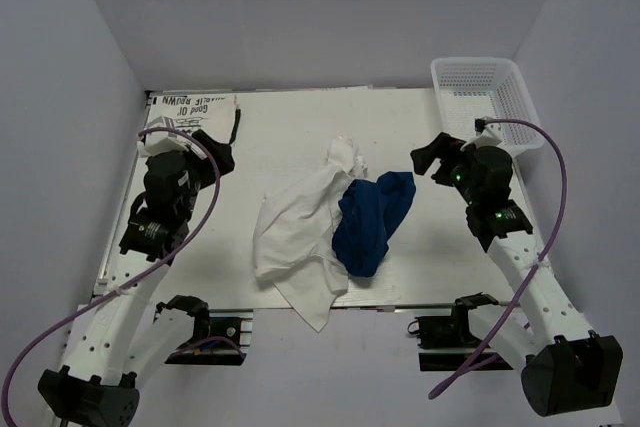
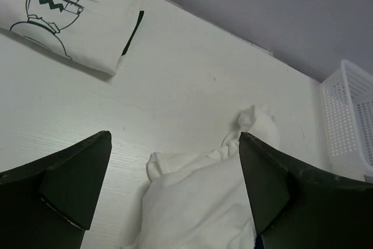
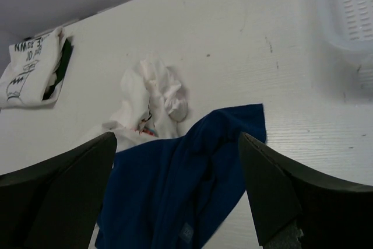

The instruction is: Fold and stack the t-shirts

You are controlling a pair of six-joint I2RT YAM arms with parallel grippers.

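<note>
A folded white t-shirt with black lettering (image 1: 190,112) lies at the table's far left corner; it also shows in the left wrist view (image 2: 64,10). A crumpled white t-shirt (image 1: 295,232) and a crumpled dark blue t-shirt (image 1: 372,217) lie side by side mid-table. The blue one shows in the right wrist view (image 3: 180,179), the white one in the left wrist view (image 2: 198,202). My left gripper (image 1: 222,147) is open and empty, left of the white shirt. My right gripper (image 1: 430,159) is open and empty, right of the blue shirt.
A white plastic mesh basket (image 1: 485,97) stands at the far right corner, just behind the right arm; it shows in the left wrist view (image 2: 349,121) too. White walls enclose the table on three sides.
</note>
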